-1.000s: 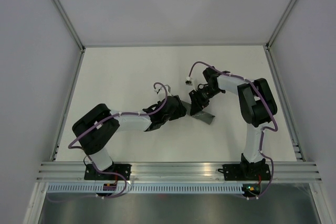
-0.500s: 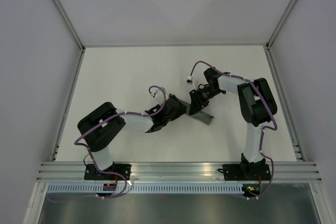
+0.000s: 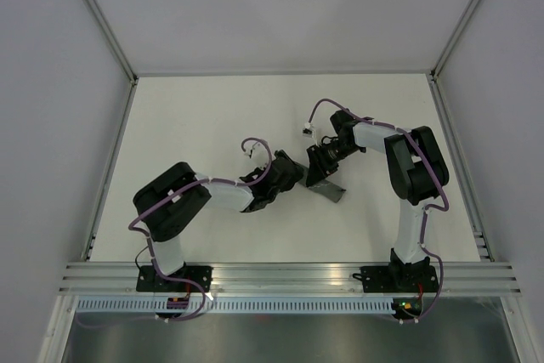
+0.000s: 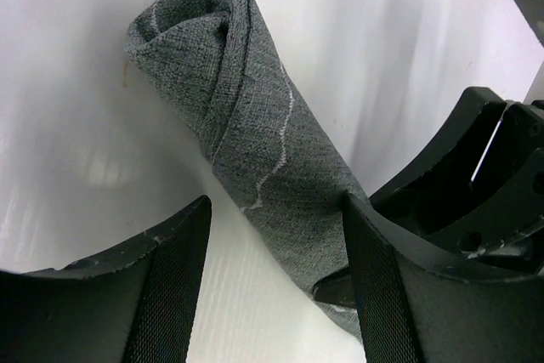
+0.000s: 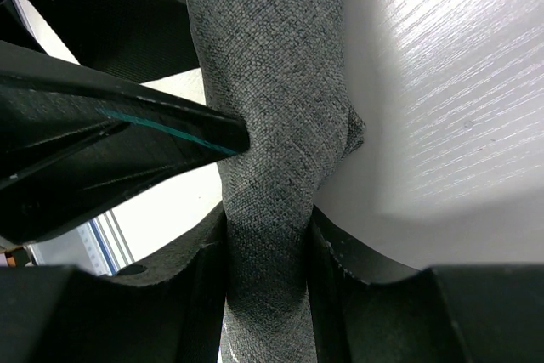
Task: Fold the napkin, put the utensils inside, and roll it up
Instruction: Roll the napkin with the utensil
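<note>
— Where's the napkin [image 3: 330, 187]?

— Rolled into a grey tube, lying on the white table [image 3: 212, 116] near the middle, between my two arms. On my left wrist camera it runs diagonally, its twisted end up and to the left, with the pale stitched line wandering down its side.

— And the right gripper [image 3: 320, 167]?

— Clamped on the roll. On its own camera, both fingers [image 5: 361, 295] press into the cloth from either side, and the fabric bunches in where they pinch.

— The left gripper [image 3: 287, 178]?

— Jaws wide apart. The roll's lower end passes just by the right-hand finger [image 4: 382, 278]. I can't tell whether they touch. The other finger sits well off the cloth, with bare table in between.
</note>
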Motion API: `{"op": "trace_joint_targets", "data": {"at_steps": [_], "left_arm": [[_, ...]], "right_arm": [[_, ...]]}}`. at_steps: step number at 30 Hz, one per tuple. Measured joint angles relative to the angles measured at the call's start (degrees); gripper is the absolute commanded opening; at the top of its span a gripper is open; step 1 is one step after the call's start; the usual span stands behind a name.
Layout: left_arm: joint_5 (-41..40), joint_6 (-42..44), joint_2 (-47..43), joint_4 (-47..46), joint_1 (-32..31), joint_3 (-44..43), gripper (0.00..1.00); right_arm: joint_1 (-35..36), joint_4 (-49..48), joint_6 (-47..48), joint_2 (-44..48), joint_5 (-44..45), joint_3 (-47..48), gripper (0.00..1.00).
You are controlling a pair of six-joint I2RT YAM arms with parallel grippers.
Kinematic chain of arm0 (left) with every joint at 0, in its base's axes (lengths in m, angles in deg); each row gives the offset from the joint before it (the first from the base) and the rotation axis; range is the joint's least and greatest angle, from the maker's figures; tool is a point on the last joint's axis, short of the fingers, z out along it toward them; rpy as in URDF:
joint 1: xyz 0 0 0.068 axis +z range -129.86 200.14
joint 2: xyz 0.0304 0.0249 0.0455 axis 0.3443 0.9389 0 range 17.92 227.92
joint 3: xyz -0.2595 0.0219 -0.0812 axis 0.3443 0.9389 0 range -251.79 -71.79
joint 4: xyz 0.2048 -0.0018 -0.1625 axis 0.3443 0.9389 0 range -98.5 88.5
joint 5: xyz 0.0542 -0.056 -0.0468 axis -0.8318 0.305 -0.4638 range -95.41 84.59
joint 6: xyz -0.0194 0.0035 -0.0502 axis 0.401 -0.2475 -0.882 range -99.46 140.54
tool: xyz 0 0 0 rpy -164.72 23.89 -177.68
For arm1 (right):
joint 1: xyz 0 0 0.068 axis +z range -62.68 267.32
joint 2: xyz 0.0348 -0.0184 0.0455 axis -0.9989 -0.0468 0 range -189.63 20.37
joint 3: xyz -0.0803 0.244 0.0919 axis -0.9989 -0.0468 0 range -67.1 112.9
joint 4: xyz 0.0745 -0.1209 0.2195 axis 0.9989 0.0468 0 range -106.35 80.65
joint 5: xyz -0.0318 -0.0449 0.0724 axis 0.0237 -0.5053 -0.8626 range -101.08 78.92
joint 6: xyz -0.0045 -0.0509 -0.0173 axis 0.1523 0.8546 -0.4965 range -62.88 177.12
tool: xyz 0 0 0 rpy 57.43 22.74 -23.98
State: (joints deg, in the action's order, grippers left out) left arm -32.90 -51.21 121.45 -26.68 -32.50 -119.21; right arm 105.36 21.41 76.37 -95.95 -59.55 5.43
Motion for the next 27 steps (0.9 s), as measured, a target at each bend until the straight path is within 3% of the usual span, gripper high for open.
{"op": "trace_joint_targets", "data": {"at_steps": [7,11,16,19,27], "left_arm": [[-0.46,-0.44,2.38,1.81,0.24,-3.41,0.61],[-0.33,0.0,3.19,4.87,0.72,-5.9,0.51],[2.12,2.82,4.59,8.22,2.23,-9.51,0.42],[4.09,5.49,5.73,10.05,3.48,-12.24,0.41],[8.9,13.49,8.46,16.37,6.08,-19.61,0.44]], "right_arm": [[-0.07,-0.07,-0.17,-0.02,-0.17,-0.02,0.44],[-0.07,-0.04,-0.26,-0.02,-0.2,-0.02,0.45],[-0.07,0.61,-0.85,-0.02,-0.85,0.26,0.59],[0.0,1.16,-1.07,-0.02,-1.42,0.85,0.67],[-0.28,1.9,-1.07,0.0,-1.16,2.03,0.71]]}}
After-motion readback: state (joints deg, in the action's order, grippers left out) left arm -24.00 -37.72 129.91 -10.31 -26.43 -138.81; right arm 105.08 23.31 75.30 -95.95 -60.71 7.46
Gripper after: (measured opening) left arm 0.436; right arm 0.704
